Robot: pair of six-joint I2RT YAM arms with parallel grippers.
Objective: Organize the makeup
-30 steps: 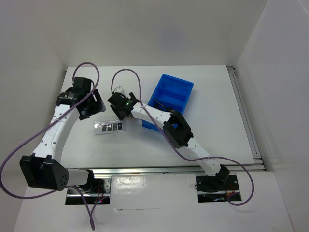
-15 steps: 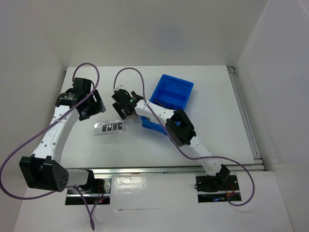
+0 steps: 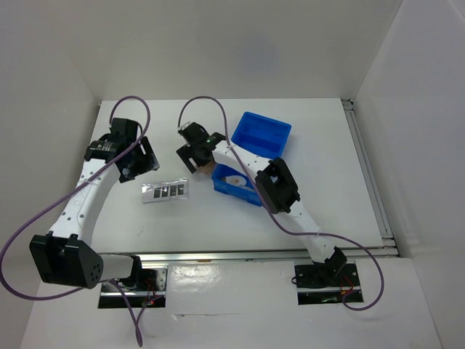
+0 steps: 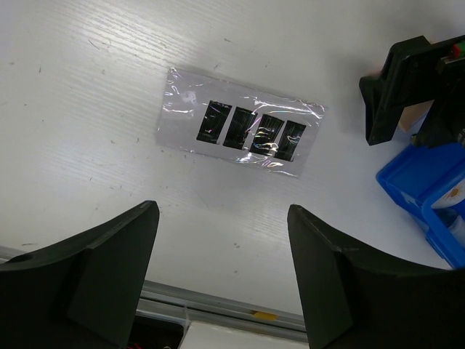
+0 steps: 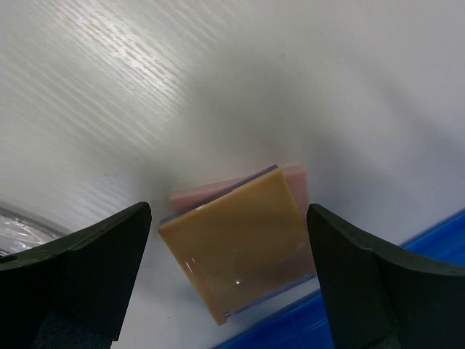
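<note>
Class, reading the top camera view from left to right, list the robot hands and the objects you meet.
In order: left hand → silver-grey palette strip with four dark pans → right hand → large blue compartmented plastic bin.

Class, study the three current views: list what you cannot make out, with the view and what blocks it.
Blue bin contents: top view, right arm covers the near compartments; left wrist view, the right edge cuts them off.
Tan pad: top view, mostly hidden under the right hand.
Pink layer beneath the pad: right wrist view, mostly covered.
Palette strip pan shades: wrapper glare; too small from above.
</note>
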